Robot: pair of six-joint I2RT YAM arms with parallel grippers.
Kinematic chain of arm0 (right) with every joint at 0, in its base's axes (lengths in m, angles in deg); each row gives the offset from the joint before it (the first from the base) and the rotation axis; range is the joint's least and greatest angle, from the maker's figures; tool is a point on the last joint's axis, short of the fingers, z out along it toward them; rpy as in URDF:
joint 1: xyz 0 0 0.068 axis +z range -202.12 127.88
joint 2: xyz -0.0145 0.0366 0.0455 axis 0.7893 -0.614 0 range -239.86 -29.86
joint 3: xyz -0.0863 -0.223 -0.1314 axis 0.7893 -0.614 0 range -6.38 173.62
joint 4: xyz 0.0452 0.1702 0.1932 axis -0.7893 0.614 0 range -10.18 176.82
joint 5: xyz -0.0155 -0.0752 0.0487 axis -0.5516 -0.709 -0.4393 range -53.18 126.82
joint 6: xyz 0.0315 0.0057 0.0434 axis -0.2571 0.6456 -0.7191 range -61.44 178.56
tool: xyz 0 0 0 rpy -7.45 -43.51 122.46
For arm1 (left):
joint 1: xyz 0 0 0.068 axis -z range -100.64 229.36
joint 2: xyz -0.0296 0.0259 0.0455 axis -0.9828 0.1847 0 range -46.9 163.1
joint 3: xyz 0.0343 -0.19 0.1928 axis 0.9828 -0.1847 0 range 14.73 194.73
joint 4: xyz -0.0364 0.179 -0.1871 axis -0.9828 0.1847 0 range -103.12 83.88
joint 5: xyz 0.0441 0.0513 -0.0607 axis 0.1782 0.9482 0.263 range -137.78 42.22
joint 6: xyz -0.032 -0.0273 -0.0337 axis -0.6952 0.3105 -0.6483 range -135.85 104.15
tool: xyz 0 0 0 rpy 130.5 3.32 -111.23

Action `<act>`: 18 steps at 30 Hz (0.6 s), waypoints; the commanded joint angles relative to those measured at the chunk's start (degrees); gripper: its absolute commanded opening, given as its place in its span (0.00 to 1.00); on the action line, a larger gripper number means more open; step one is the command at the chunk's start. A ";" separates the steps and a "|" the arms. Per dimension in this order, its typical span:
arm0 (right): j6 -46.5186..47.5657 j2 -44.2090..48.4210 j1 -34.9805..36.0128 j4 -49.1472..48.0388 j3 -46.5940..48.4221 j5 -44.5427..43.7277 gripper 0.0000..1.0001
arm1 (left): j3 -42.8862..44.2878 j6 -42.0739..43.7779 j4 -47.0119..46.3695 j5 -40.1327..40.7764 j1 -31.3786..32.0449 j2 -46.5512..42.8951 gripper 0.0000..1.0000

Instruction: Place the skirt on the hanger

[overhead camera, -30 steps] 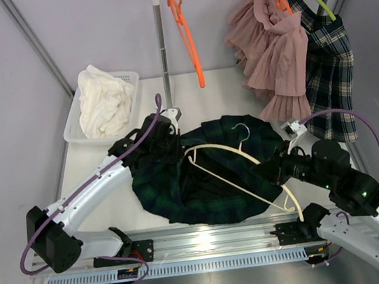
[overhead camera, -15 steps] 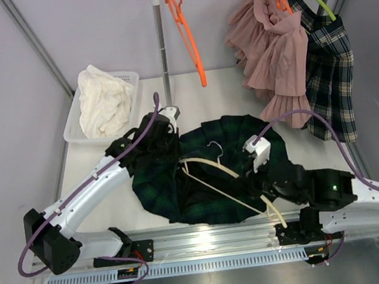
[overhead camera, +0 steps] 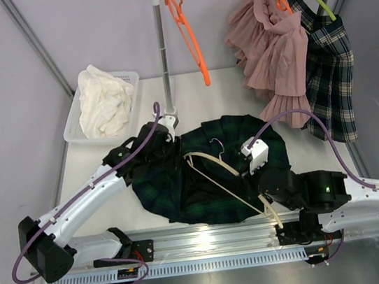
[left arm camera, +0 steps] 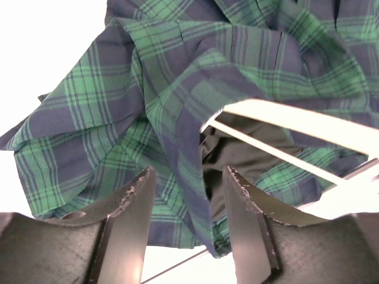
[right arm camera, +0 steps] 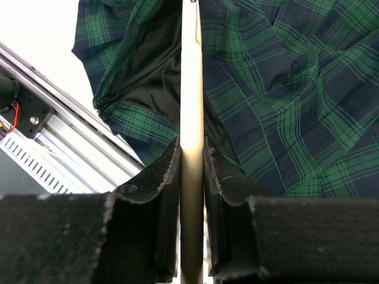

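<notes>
Two grippers tend the green plaid skirt (overhead camera: 157,189), crumpled on the table (overhead camera: 228,90) toward its near edge, with the cream hanger (right arm camera: 191,89) partly inside it. The right gripper (right arm camera: 191,168) pinches the hanger's arm; the left gripper (left arm camera: 186,177) hovers, jaws spread, over a waistband fold. Best to pinch one waistband layer only and draw it over the hanger's left end, with the hanger held level.

In the right wrist view the hanger (right arm camera: 191,89) runs off top and bottom, the skirt (right arm camera: 284,89) past the right edge. From above, the right arm (overhead camera: 324,194) covers part of the hanger and is cut off at right.
</notes>
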 commanded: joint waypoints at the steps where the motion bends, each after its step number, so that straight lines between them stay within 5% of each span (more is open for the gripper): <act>1: -0.96 0.61 0.28 -2.22 3.33 -4.07 0.00 | -2.24 2.47 -2.74 -0.11 0.68 -2.96 0.55; 15: -1.22 0.00 0.28 -2.31 3.68 -3.01 0.00 | -4.71 2.65 -9.42 1.11 1.82 4.06 0.54; 18: -1.14 -0.17 0.28 -2.48 3.76 -2.84 0.00 | -4.45 2.74 -10.13 3.48 1.91 5.91 0.45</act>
